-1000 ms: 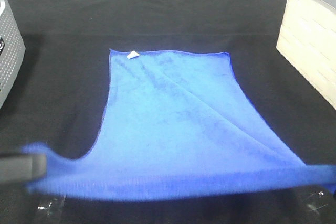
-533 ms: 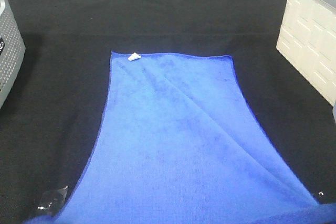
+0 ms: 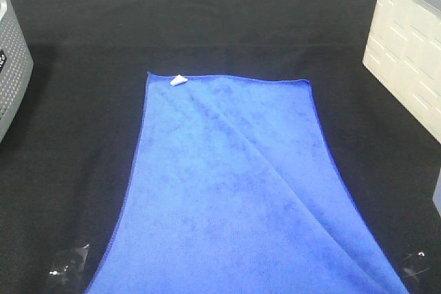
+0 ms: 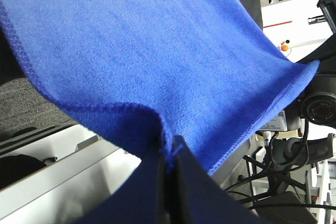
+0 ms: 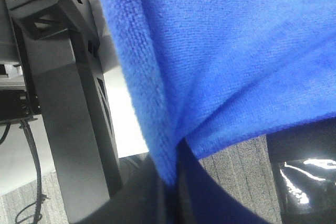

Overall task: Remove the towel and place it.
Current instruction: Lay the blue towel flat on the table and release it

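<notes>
The royal-blue towel [image 3: 234, 184] lies stretched over the black table cover, its far edge with a small white tag [image 3: 178, 80] towards the back, its near edge running out of the bottom of the exterior view. Both grippers are outside that view. In the left wrist view my left gripper [image 4: 169, 163] is shut on a stitched corner of the towel [image 4: 131, 51]. In the right wrist view my right gripper [image 5: 176, 174] is shut on another corner of the towel [image 5: 236, 51], which hangs taut between them.
A grey perforated bin [image 3: 10, 67] stands at the left edge. A cream box [image 3: 406, 53] stands at the right edge. Clear plastic scraps [image 3: 65, 266] lie by the towel's near corners. The black cover [image 3: 207, 18] spans the table.
The towel's near edge, lifted and visible a second ago, has been drawn towards the camera and out of the bottom of the view. The far edge slid slightly nearer.
</notes>
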You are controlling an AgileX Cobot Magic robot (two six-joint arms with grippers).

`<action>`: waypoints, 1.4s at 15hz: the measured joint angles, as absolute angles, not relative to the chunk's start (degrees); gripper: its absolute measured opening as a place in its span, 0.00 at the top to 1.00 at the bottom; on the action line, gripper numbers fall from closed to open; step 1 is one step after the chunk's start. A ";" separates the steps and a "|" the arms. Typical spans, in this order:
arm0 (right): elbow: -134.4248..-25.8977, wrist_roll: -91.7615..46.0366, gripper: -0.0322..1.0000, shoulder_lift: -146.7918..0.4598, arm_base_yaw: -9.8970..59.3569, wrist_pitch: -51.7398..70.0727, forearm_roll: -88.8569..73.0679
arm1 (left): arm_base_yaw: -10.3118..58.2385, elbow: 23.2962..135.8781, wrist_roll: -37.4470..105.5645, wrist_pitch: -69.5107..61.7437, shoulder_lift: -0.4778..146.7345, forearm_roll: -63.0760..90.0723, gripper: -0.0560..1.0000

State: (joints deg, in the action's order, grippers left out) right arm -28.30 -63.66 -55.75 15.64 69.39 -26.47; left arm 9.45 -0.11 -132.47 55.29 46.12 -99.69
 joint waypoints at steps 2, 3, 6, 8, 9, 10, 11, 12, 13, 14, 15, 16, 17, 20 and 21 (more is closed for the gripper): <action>-28.30 -63.66 0.96 -56.32 15.64 69.44 -26.87 | 9.45 -0.17 -134.53 55.92 46.12 -99.81 0.95; -28.30 -63.71 0.96 -56.49 15.64 69.44 -27.44 | 9.45 -0.17 -134.99 57.07 46.12 -99.81 0.95; -28.30 -63.71 0.96 -56.49 15.64 69.44 -27.96 | 11.46 -0.17 -135.16 59.36 46.12 -99.87 0.95; -27.79 -63.71 0.96 -56.49 15.64 69.44 -29.79 | 14.67 -0.17 -135.16 59.76 46.12 -100.10 0.95; -27.39 -63.94 0.96 -56.49 15.81 69.44 -30.14 | 15.93 -0.17 -134.87 59.70 46.12 -100.21 0.95; -27.33 -64.06 0.96 -56.49 16.90 69.44 -30.31 | 16.39 -0.17 -134.24 59.47 46.12 -100.27 0.95; -27.33 -64.06 0.96 -56.49 19.08 69.44 -30.37 | 16.50 -0.17 -133.96 59.13 46.12 -100.27 0.95; -27.33 -64.06 0.96 -56.49 22.40 69.39 -30.42 | 16.56 -0.17 -133.79 59.07 46.12 -100.27 0.95; -27.33 -64.06 0.96 -56.49 25.84 69.39 -30.42 | 16.56 -0.17 -133.73 59.47 46.12 -100.27 0.95; -27.33 -63.83 0.96 -56.49 29.39 69.39 -30.19 | 16.56 -0.17 -133.50 60.05 46.12 -100.27 0.95; -27.33 -62.68 0.96 -56.49 32.95 69.39 -28.93 | 16.56 -0.17 -133.38 60.45 46.12 -100.27 0.95; -27.33 -60.91 0.96 -56.49 35.58 69.39 -27.33 | 16.56 -0.17 -133.27 60.39 46.12 -100.27 0.95; -27.33 -58.79 0.96 -56.49 37.76 69.39 -25.73 | 16.56 -0.17 -132.87 60.62 46.12 -100.27 0.95; -27.33 -53.34 0.96 -56.49 38.79 69.39 -22.75 | 16.56 -0.17 -131.38 62.85 46.12 -100.27 0.95; -27.33 -52.88 0.96 -56.49 38.79 69.39 -22.57 | 16.56 -0.17 -131.26 64.80 46.12 -100.27 0.95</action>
